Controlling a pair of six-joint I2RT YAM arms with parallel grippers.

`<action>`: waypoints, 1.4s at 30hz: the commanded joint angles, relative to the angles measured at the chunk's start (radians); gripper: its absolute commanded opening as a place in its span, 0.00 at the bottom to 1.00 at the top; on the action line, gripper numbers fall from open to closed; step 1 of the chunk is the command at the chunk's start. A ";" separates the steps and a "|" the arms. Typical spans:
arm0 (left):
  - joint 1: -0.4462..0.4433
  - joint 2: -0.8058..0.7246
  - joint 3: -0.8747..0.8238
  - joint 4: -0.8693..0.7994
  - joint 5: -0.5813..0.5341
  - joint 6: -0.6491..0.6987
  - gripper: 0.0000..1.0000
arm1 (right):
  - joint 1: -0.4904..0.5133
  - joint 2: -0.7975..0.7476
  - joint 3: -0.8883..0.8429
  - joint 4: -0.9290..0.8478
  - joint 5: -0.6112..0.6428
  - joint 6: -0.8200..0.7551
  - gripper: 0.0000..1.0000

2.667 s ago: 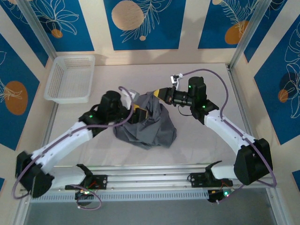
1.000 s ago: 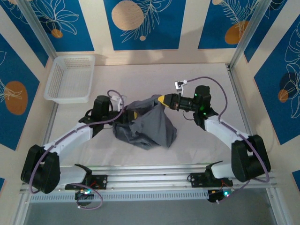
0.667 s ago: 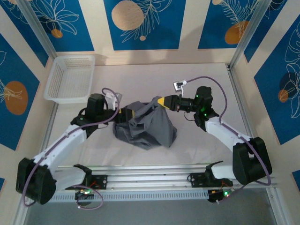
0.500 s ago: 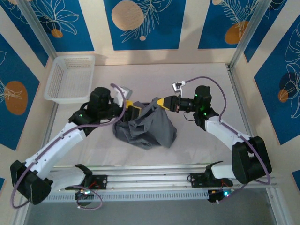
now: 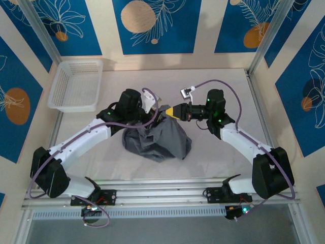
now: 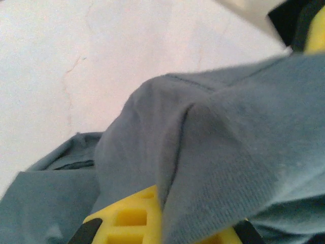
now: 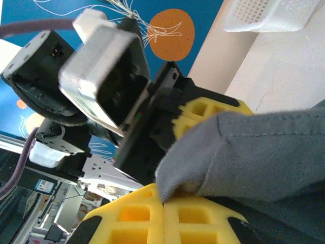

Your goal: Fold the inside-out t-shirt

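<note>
The inside-out t-shirt (image 5: 158, 138) is a slate-grey bunched heap in the middle of the table, its top pulled up into a peak. My left gripper (image 5: 160, 114) is shut on cloth at that peak, and grey fabric (image 6: 213, 152) drapes over its yellow fingers (image 6: 127, 218). My right gripper (image 5: 170, 111) meets it from the right, close beside it, shut on a fold of the same shirt (image 7: 254, 152). Its yellow fingers (image 7: 162, 213) are pressed together on the cloth edge. The left gripper's yellow fingers and black body show just behind that fold.
A white mesh basket (image 5: 76, 85) stands at the back left of the table. Metal frame posts (image 5: 264, 40) and patterned walls bound the back and sides. Bare tabletop (image 5: 228, 86) lies behind the shirt and to its right.
My left arm has swung in from the left of the shirt, opened briefly and shut on the raised cloth next to the right gripper. The right gripper has shifted slightly toward the front of the table, still holding.
</note>
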 commanded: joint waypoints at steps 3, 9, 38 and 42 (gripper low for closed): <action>0.085 -0.065 0.026 0.229 0.490 -0.355 0.00 | -0.127 0.002 -0.030 -0.287 0.160 -0.205 0.09; 0.100 -0.053 0.060 0.212 0.603 -0.510 0.00 | -0.215 0.196 0.001 -0.348 0.014 -0.230 0.40; 0.201 0.057 0.090 -0.130 0.287 -0.422 0.00 | 0.124 -0.195 -0.082 -0.094 0.245 -0.441 0.00; 0.223 0.106 0.036 0.025 0.351 -0.433 0.04 | 0.111 -0.128 -0.109 0.214 0.021 -0.102 0.00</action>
